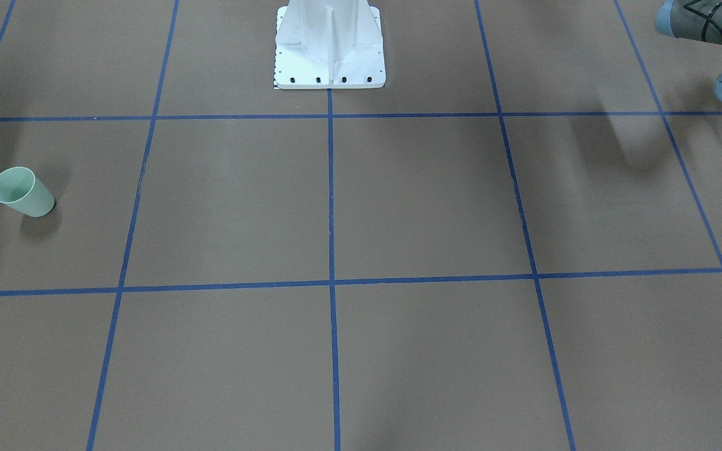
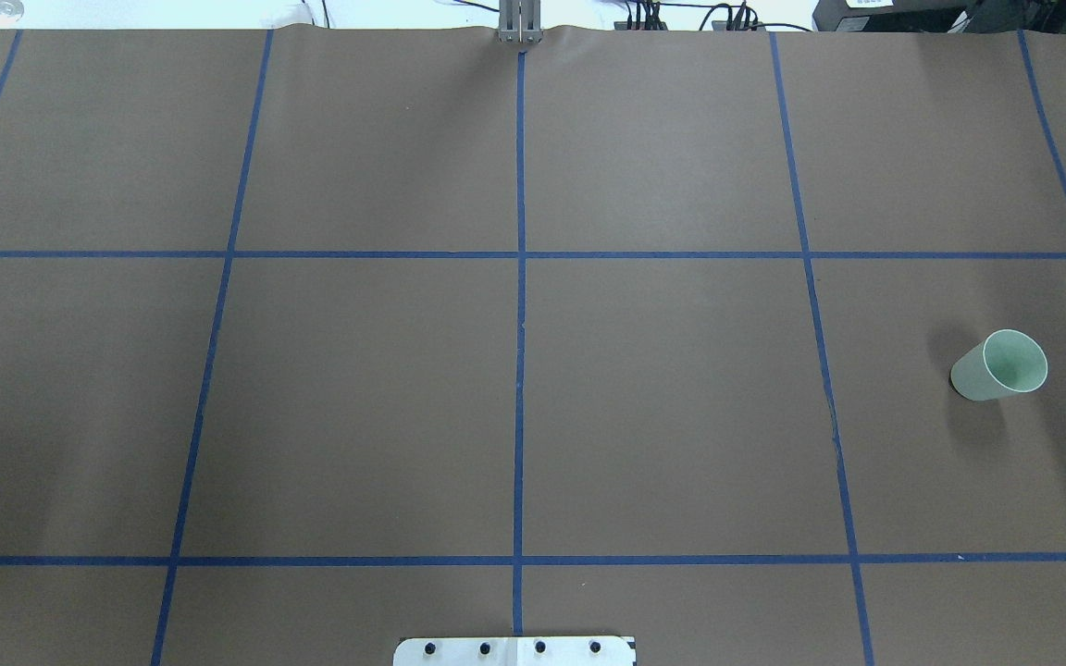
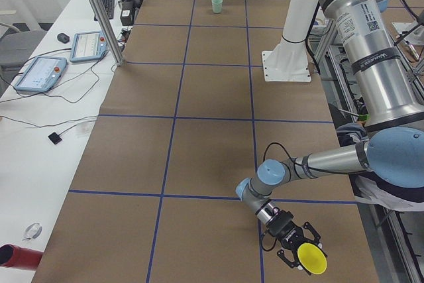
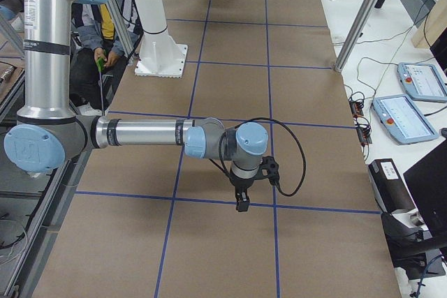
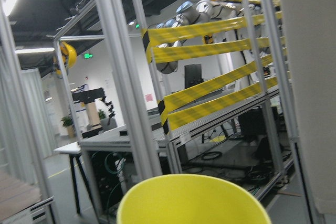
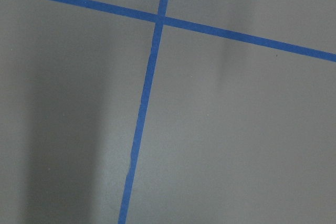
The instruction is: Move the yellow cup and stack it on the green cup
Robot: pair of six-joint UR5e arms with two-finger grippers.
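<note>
The yellow cup (image 3: pixel 311 258) is upright in my left gripper (image 3: pixel 298 253), low over the table's near left end, mouth facing up. Its rim fills the bottom of the left wrist view (image 5: pixel 194 203), with the fingers hidden. The green cup (image 1: pixel 22 192) stands upright and alone at the table's far right end; it also shows in the overhead view (image 2: pixel 998 366) and, small, in the exterior left view (image 3: pixel 216 4). My right gripper (image 4: pixel 242 205) points down over a blue tape line; I cannot tell whether it is open or shut. Neither gripper shows in the overhead view.
The white robot pedestal (image 1: pixel 329 50) stands at the table's middle edge. Blue tape lines (image 2: pixel 519 370) grid the brown table. Tablets (image 3: pixel 40 74) and cables lie on the side bench. A person (image 4: pixel 98 33) sits behind the robot.
</note>
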